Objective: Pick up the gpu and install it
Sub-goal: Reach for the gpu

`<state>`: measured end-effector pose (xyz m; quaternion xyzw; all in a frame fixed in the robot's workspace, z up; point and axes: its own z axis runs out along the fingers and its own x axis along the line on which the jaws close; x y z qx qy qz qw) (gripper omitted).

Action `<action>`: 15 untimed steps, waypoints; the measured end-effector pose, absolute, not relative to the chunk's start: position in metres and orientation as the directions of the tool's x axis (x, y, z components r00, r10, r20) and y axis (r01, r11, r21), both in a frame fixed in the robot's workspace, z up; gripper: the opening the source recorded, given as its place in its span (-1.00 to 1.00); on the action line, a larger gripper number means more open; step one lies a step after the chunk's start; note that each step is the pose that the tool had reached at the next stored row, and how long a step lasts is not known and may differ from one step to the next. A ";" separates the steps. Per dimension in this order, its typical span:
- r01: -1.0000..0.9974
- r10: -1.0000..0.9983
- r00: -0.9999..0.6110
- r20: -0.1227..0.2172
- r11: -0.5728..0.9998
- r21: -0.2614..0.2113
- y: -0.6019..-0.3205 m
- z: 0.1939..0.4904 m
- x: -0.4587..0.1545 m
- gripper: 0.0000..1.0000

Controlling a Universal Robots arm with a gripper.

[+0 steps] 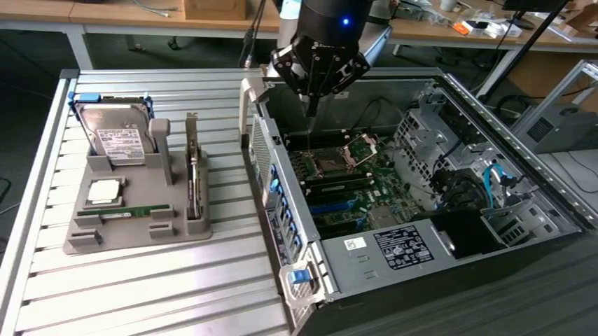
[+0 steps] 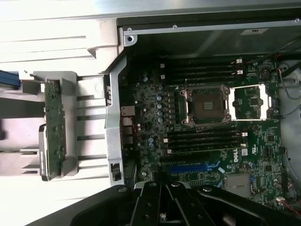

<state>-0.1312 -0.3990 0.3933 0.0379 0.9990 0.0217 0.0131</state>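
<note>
Pick-up step in hand, and judged barely begun: nothing grasped yet. Gripper poised above the open computer case, jaws pinched together and empty, tip aimed down toward the motherboard near the CPU socket. In the wrist view, black fingers closed just beside the board's blue expansion slot, which sits bare. Gpu standing on edge in a slot of the grey holder on the slatted table. Sits at the exterior view's left of the case, between the hard drive and the case wall, well apart from the gripper and untouched. Appears in the wrist view as a long green card upright in its cradle. Memory stick lying flat on the same holder, nearer the front. Calls, as a judgement, for spreading the jaws, clearing the case wall sideways, and lining up along the card's thin top edge so that the pads meet its two flat faces and not its components. Calls also for a straight pull upward, since the card looks seated between the holder's posts and a tilted tug could jam it. Leaves installation wholly undone.
</note>
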 end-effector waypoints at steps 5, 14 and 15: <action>0.075 0.076 -0.997 -0.024 0.996 0.044 -0.399 0.393 -0.134 -0.79; 0.075 0.076 -0.997 -0.024 0.996 0.044 -0.399 0.393 -0.139 -0.79; 0.075 0.076 -0.997 -0.024 0.996 0.044 -0.399 0.393 -0.139 -0.79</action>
